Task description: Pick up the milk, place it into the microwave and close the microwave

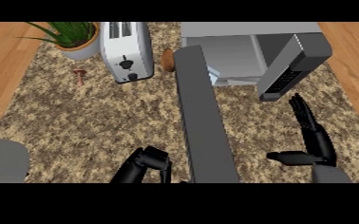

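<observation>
The grey microwave (245, 33) stands at the back right. Its door (203, 123) is swung wide open and reaches toward me as a long dark slab. At the front of the cavity lies a pale shape (231, 79), possibly the milk, partly hidden by the door. The control panel (288, 73) with dark buttons is to the right of the cavity. My right hand (313, 140) is below that panel, open, fingers straight and pointing away, thumb out to the left. My left hand (148, 163) hangs just left of the door's near end, fingers curled downward with nothing in them.
A silver toaster (126, 51) stands at the back, left of the microwave. A potted plant (73, 40) is in the far left corner. A brown round object (168, 60) sits between toaster and microwave. A small reddish item (80, 77) lies on the speckled counter (91, 118).
</observation>
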`<move>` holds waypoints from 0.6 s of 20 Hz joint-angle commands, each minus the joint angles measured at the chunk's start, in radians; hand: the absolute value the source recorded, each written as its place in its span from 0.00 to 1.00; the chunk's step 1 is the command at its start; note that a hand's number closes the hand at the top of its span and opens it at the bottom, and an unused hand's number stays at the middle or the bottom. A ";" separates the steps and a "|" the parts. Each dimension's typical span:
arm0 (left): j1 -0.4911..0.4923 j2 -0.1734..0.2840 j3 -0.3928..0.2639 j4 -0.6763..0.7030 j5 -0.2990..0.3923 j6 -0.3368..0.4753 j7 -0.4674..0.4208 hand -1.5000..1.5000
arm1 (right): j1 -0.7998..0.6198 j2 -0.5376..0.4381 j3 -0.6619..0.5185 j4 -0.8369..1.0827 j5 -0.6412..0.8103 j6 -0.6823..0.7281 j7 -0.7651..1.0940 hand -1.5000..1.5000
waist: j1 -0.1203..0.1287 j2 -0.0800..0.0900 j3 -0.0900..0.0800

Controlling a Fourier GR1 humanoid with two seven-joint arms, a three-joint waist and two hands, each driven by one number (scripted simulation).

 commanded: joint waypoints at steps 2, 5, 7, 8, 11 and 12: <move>-0.154 0.005 -0.011 0.249 -0.021 -0.102 0.052 1.00 | 0.081 -0.062 -0.014 -0.131 -0.056 0.092 0.029 0.00 | -0.018 0.012 -0.002; -0.278 -0.059 -0.019 0.392 -0.057 -0.118 0.072 1.00 | 0.160 -0.039 0.000 -0.204 -0.067 0.077 0.016 0.00 | -0.002 0.013 -0.001; -0.340 -0.094 -0.079 0.500 -0.061 -0.027 0.047 1.00 | 0.190 -0.073 -0.019 -0.233 -0.087 0.087 -0.012 0.00 | 0.001 0.015 0.000; -0.348 -0.095 -0.051 0.585 -0.001 -0.059 -0.025 1.00 | 0.182 -0.077 -0.011 -0.280 -0.111 0.119 0.043 0.00 | -0.007 0.017 -0.002; -0.443 -0.096 -0.122 0.677 0.053 -0.029 -0.080 1.00 | 0.243 -0.086 -0.005 -0.375 -0.177 0.187 0.063 0.00 | -0.018 0.016 -0.002; -0.471 -0.096 -0.133 0.733 0.088 -0.019 -0.116 1.00 | 0.228 -0.111 -0.027 -0.356 -0.203 0.200 0.062 0.00 | -0.009 0.019 -0.001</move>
